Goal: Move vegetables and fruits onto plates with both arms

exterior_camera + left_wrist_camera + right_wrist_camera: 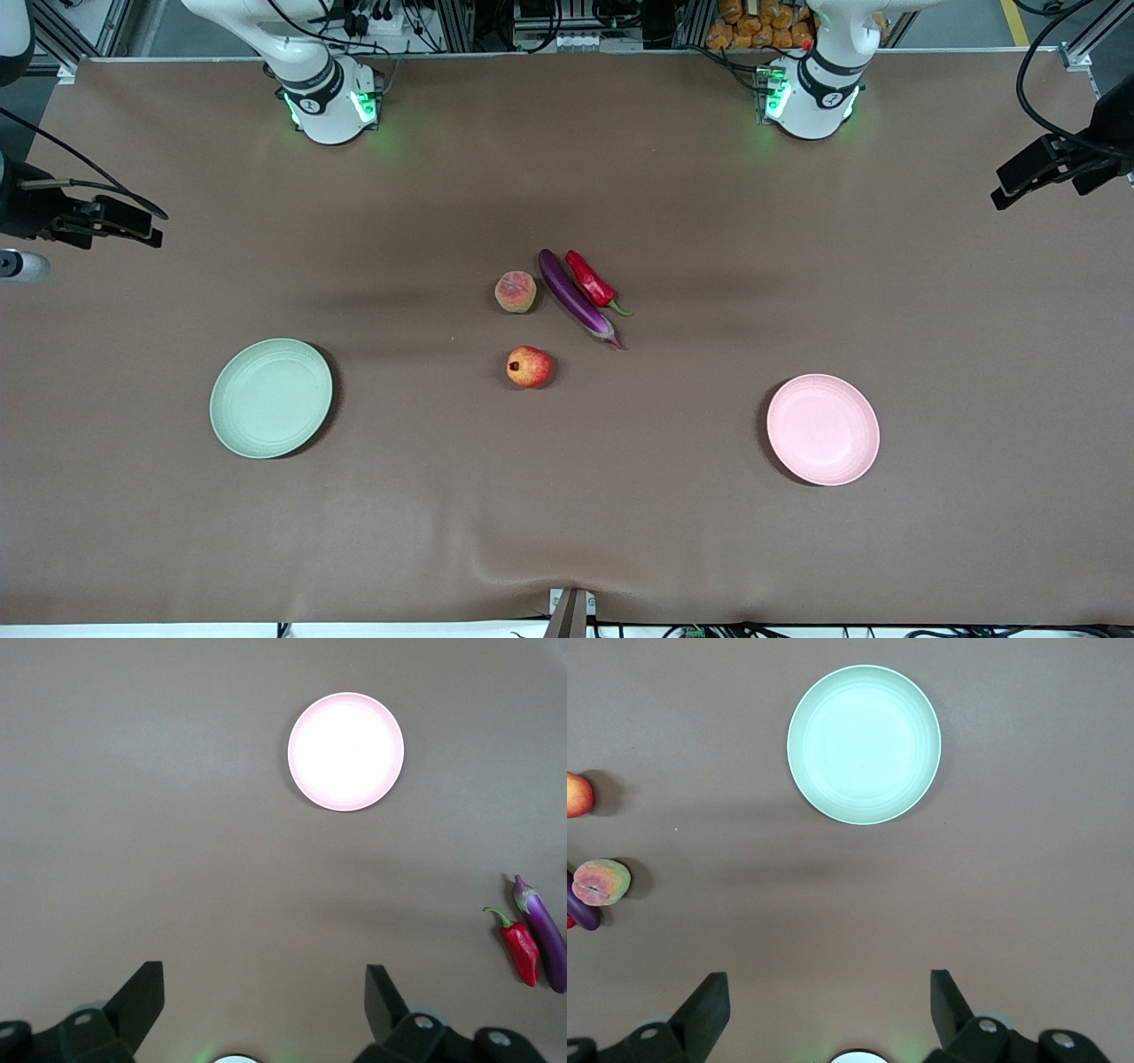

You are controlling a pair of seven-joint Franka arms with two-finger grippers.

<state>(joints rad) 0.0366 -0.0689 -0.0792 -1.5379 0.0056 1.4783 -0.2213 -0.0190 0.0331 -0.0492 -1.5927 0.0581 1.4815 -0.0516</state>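
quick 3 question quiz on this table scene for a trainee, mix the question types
1. True or false: the peach already lies on the green plate.
2. Which item lies nearest the front camera? A) red chili pepper B) pomegranate-like fruit C) eggplant
3. Fill in: the pink plate lies toward the ____ arm's end of the table.

Key: 1 false, it lies on the table beside the eggplant. 2 B. 3 left. Both the left gripper and right gripper hang open, holding nothing.
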